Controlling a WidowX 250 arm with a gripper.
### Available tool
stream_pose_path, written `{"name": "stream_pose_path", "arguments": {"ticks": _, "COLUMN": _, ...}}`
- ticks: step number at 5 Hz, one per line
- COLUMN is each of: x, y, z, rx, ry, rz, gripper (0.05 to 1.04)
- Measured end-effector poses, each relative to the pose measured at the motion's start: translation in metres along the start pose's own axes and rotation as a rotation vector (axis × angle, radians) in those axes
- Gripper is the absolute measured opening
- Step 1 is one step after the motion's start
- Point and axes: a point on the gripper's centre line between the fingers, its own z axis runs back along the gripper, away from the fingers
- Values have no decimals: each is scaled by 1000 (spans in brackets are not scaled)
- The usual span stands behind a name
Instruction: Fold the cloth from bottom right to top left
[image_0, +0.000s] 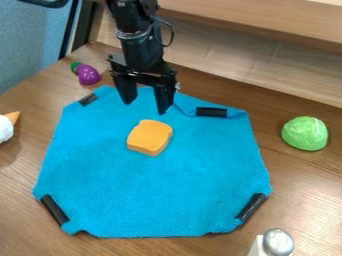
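Wide apart, the claw's (144, 106) two fingers point down over the upper part of the blue cloth (147, 195), with nothing between them. Just below them, a toy bread slice (149, 137) lies on the fabric and would likely ride along or tumble in a fold. The cloth is spread nearly flat on the wooden worktop (297, 187), with a black strip at each cut-off corner. It should handle as light, limp and grippy, bunching rather than sliding. I would pinch it at the lower right, beside the black strip there (252, 206), and carry that edge low towards the upper left; too shallow a pinch could slip off, and the strip may stiffen or hold the corner.

Farther out are a toy eggplant (87, 74) behind the upper left, a toy cabbage (304, 133) to the right, an ice-cream cone (5, 125) cut off at the left edge and a shaker (278, 242) cut off at the bottom. Whether the strips fasten the cloth down, I can't tell; the fingers hide part of its upper edge.
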Motion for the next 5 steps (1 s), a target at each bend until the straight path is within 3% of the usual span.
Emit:
{"name": "stream_pose_path", "arguments": {"ticks": 1, "x": -4, "y": -1, "z": -10, "rx": -7, "ry": 33, "rz": 2, "gripper": 999}}
{"name": "stream_pose_path", "arguments": {"ticks": 3, "x": 7, "y": -71, "z": -18, "rx": -57, "ry": 42, "rz": -133, "gripper": 999}}
{"name": "stream_pose_path", "arguments": {"ticks": 5, "x": -4, "y": -130, "z": -26, "rx": -126, "ry": 63, "rz": -243, "gripper": 999}}
